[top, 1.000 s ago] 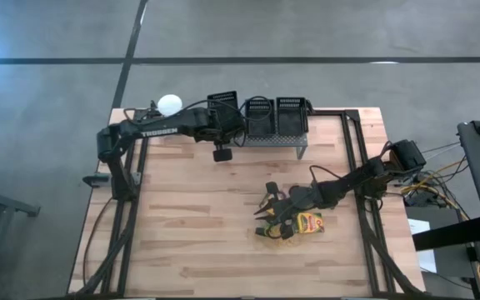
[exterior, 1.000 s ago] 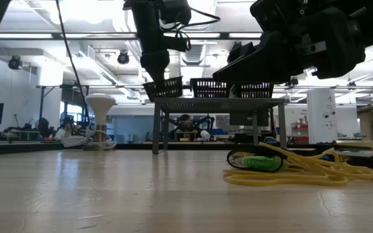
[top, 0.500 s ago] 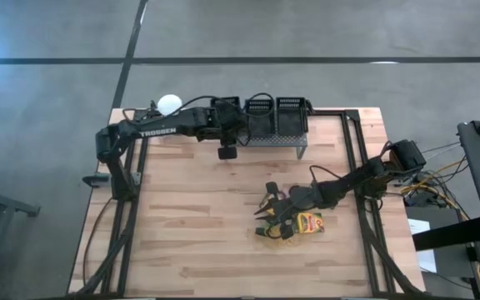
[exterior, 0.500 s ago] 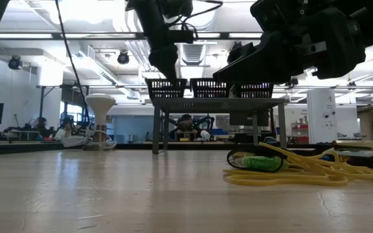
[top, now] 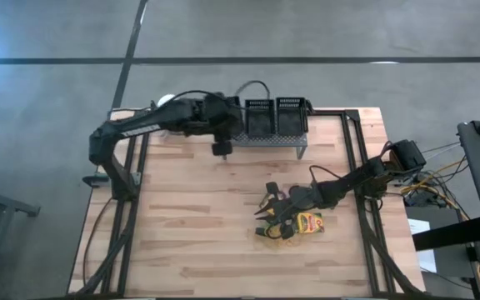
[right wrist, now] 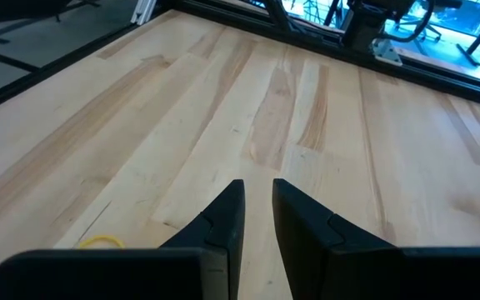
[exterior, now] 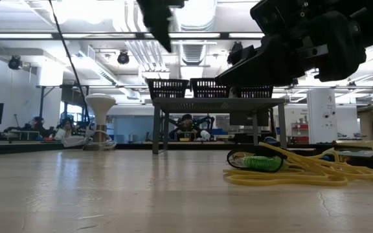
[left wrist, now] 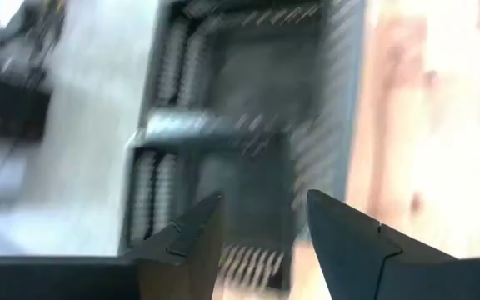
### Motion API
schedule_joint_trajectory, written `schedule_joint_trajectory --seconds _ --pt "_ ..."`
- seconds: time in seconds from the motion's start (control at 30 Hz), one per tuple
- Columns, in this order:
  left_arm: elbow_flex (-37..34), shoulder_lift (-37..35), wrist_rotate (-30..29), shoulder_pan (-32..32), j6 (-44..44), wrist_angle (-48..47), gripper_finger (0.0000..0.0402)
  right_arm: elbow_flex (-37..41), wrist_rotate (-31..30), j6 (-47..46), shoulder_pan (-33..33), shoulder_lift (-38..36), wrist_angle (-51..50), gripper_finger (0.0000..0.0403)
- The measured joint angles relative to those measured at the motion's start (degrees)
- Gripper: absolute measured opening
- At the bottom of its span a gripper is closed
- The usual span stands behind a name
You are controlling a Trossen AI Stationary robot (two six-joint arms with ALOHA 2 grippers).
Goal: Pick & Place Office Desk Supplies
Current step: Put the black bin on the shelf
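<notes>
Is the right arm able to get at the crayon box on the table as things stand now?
Probably yes. The right gripper hovers just beside the crayon box and the yellow rubber bands, and nothing stands between them. The left gripper is far away, near the black baskets.

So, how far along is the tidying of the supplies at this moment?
Done: cannot tell, since the contents of the mesh baskets at the far edge do not show. In hand: nothing; the left gripper is open and empty by the baskets, and the right gripper hovers empty beside the pile. Left: the crayon box, the yellow rubber bands and a green ring lie on the table.
</notes>
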State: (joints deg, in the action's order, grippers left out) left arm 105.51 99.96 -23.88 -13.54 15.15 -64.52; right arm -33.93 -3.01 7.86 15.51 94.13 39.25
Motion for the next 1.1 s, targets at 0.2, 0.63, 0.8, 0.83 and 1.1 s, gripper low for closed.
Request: schedule_joint_trajectory --seconds 0.2,0.63,0.8,0.83,1.1 --pt "-2.45 -5.83 -8.26 -6.17 -17.16 -15.83 0.0137 0.00 0.01 -0.39 0.00 0.00 0.00 0.0061" --pt "-34.04 -13.08 13.28 -22.35 -14.26 28.91 0.0006 0.00 -0.01 0.99 -0.02 0.00 0.52 0.0061" --pt "-36.06 -13.02 14.32 -22.21 -15.79 33.63 0.0009 0.00 -0.01 1.09 -0.02 0.00 0.46 0.0061" --pt "-36.11 -13.02 14.31 -22.18 -16.49 34.36 0.0009 0.00 -0.01 1.10 -0.02 0.00 0.43 0.0061" --pt "-36.56 -12.87 14.92 -21.41 -20.80 38.50 0.0009 0.00 -0.01 0.81 -0.02 0.00 0.43 0.0061"
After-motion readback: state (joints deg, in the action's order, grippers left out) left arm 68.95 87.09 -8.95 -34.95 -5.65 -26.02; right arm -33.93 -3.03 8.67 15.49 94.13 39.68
